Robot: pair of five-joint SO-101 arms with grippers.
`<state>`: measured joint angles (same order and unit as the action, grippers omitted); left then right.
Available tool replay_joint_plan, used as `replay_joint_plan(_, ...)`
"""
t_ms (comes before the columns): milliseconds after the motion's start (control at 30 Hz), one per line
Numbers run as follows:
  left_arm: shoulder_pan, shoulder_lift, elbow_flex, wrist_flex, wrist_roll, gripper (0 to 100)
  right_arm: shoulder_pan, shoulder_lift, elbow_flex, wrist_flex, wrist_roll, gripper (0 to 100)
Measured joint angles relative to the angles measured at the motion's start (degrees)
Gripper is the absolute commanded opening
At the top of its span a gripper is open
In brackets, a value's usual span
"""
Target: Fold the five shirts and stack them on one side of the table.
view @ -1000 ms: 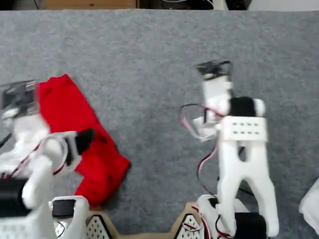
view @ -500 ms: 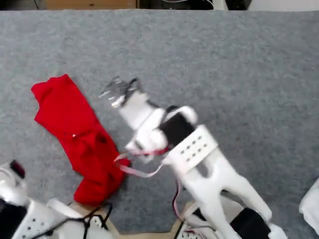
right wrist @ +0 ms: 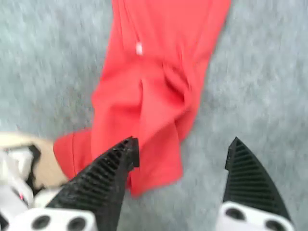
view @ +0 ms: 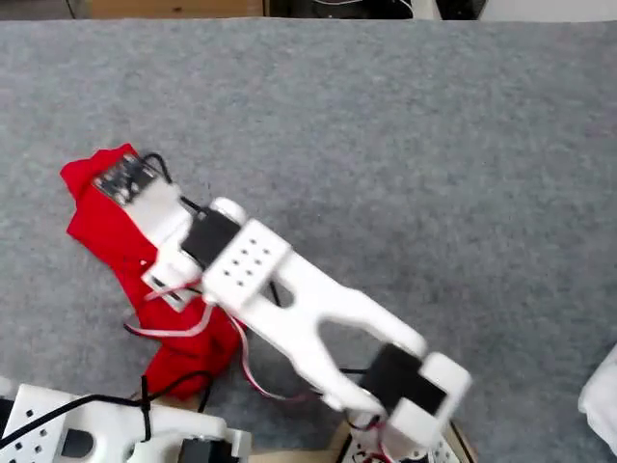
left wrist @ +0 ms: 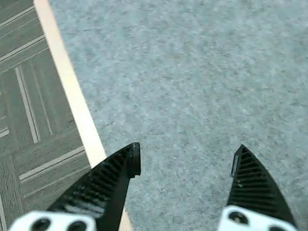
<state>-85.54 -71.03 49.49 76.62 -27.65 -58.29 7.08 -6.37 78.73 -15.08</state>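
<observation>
Left claw [left wrist: 187, 154]: jaws spread wide, nothing between them. We see it over bare grey counter [left wrist: 202, 72], close to the counter's edge. A light strip [left wrist: 72, 96] runs along that edge, with tiled floor [left wrist: 24, 96] beyond it. In the high view the left arm's base [view: 96, 434] sits at the near left corner.

Red shirt [view: 96, 227]: on the left part of the counter, not folded. It lies as a long crumpled band running diagonally from the left-middle of the counter down to the near edge by the arm bases. The far end is narrower with a pointed corner. The near end is bunched and wider, with overlapping creases down the middle. In the right wrist view the shirt [right wrist: 154, 86] shows a small white tag [right wrist: 139, 48] on the cloth and several lengthwise folds.

Right claw [right wrist: 184, 144]: jaws spread, gripping nothing, directly above the shirt's bunched end. The tips don't touch the cloth. In the high view the right arm [view: 289, 289] stretches from its base at the near middle diagonally across to the left, its wrist over the shirt's far half and hiding the middle of the shirt.

Far right edge: a bit of white cloth [view: 603, 391], cut off by the frame; we can't tell what it is.
</observation>
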Motion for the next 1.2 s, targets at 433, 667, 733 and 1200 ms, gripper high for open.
replay_joint_plan(433,-6.15,-0.35,0.00,0.00,-0.09,31,0.62,30.68,-26.64,7.12,-3.34,0.0)
replay_joint_plan(667,-6.59,-0.35,0.00,0.00,-0.09,31,3.08,33.49,-37.71,16.35,-3.69,0.5)
replay_joint_plan(733,-6.59,-0.35,0.00,0.00,-0.09,31,5.36,33.49,-42.99,19.78,-3.69,0.5)
replay_joint_plan(1200,-0.97,-0.35,-1.58,0.70,-0.09,31,28.31,33.49,-62.33,22.59,7.21,0.9)
